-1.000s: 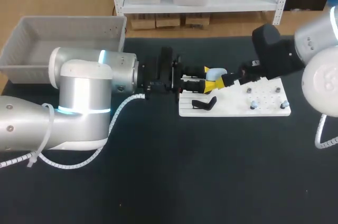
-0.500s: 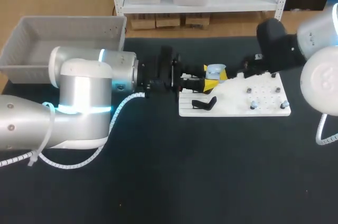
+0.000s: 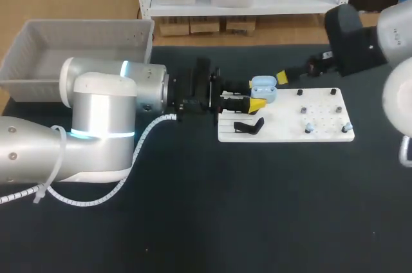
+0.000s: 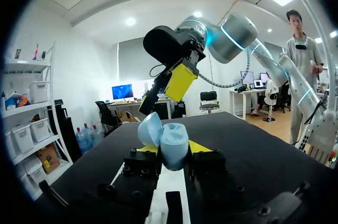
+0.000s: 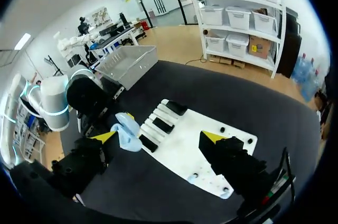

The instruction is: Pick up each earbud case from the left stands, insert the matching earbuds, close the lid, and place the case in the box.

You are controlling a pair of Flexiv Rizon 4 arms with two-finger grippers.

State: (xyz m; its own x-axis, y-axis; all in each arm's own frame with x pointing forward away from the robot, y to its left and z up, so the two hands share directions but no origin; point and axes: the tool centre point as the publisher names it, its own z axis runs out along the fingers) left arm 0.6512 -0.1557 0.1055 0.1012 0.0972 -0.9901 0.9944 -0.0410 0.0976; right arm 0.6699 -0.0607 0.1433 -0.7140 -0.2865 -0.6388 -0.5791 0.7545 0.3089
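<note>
Blue earbud case (image 3: 263, 88), lettering seemingly illegible.

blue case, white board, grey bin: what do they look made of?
Earbud case: likely hard plastic, smooth satin pale-blue shell with soft highlights.
White board: rigid plastic or painted sheet, flat matte white; cannot tell which.
Grey bin: probably moulded plastic, matte grey, thin walls, rounded rim.
</note>
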